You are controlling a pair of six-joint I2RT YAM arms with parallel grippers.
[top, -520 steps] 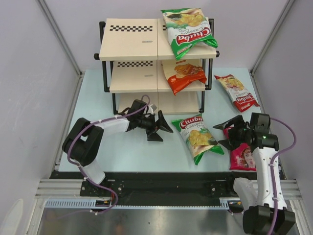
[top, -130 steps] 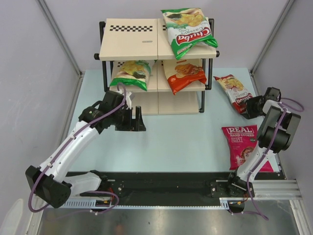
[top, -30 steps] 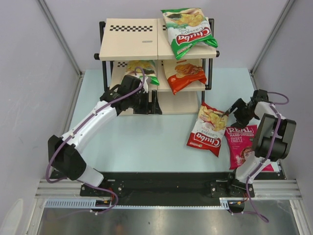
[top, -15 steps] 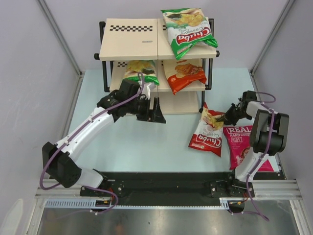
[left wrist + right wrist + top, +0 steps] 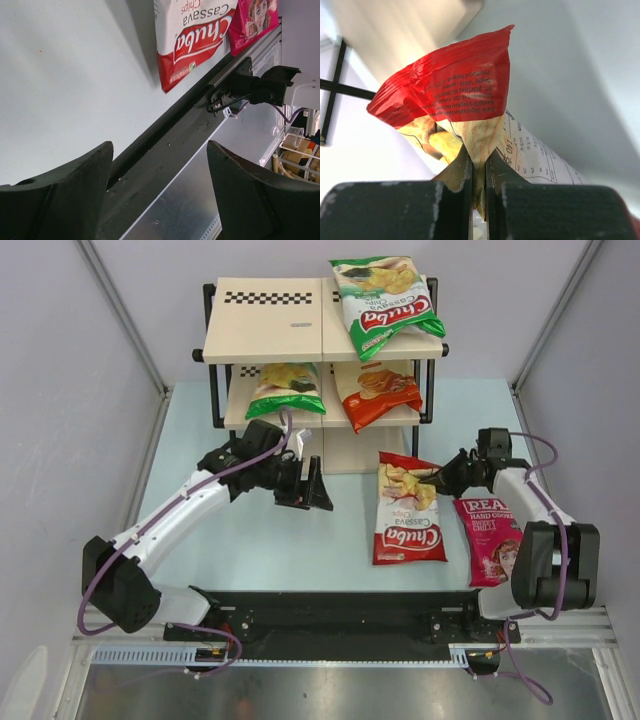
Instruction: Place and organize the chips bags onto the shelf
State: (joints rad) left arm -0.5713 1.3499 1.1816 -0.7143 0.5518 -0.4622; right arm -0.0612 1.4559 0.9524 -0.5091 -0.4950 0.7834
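Observation:
The shelf (image 5: 265, 325) stands at the back. It holds a green-and-white chips bag (image 5: 385, 300) on the top board. On the middle board lie a second green one (image 5: 288, 388) and an orange one (image 5: 375, 390). A red-and-white bag (image 5: 408, 515) (image 5: 192, 35) lies on the table in front of the shelf's right end. My right gripper (image 5: 442, 478) (image 5: 477, 185) is shut on its top corner (image 5: 450, 95). A magenta bag (image 5: 495, 538) (image 5: 252, 20) lies flat just right of it. My left gripper (image 5: 310, 490) (image 5: 160, 190) is open and empty, just in front of the shelf's lower tier.
The black rail (image 5: 330, 605) at the near table edge carries both arm bases. Grey walls close in the left and right sides. The shelf's black frame posts (image 5: 415, 435) stand just behind the red-and-white bag.
My right gripper has shut on the red-and-white bag's corner and dragged it left. My left gripper has drawn back from the middle board, leaving the green bag there.

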